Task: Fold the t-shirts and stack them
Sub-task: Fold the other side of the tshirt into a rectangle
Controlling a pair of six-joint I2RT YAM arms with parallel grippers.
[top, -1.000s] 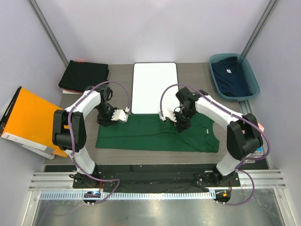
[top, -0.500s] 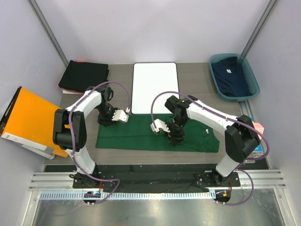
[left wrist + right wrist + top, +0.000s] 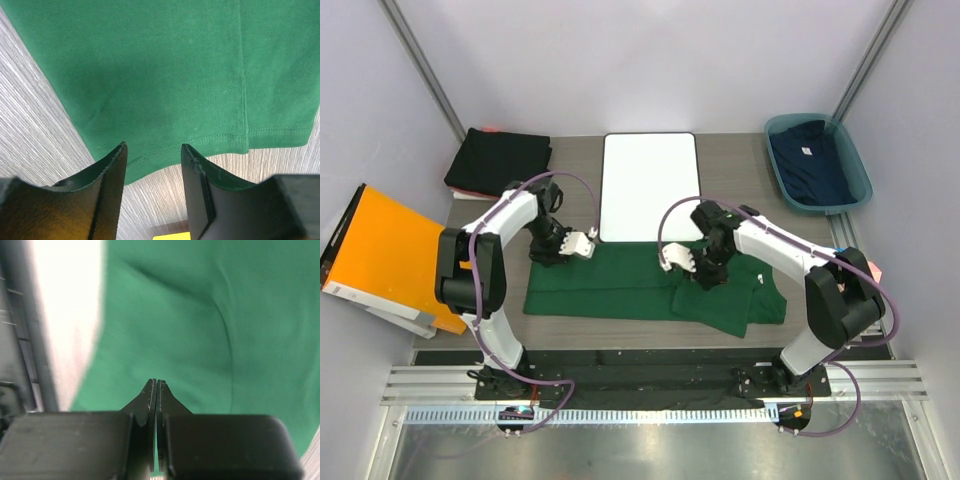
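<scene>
A dark green t-shirt point(image 3: 610, 285) lies spread across the table in front of the arms, its right part bunched and hanging lower toward the near edge. My left gripper point(image 3: 582, 243) is open over the shirt's far left hem; the left wrist view shows the hem point(image 3: 175, 75) between the open fingers point(image 3: 152, 147). My right gripper point(image 3: 675, 258) is shut and empty just above the green shirt near its middle; green cloth point(image 3: 200, 340) fills the right wrist view around the closed fingers point(image 3: 156, 382). A navy t-shirt point(image 3: 810, 160) lies in a bin. Black folded shirts point(image 3: 498, 160) sit far left.
A white rectangular board point(image 3: 650, 185) lies just beyond the green shirt, at the table's middle. A teal bin point(image 3: 866, 190) stands far right. An orange folder point(image 3: 385, 250) leans off the left table edge. Grey walls close in both sides.
My right gripper swung toward the near left over the shirt, then came back right and farther away, dragging cloth; the shirt's right part is now bunched and lower. The left gripper stayed put.
</scene>
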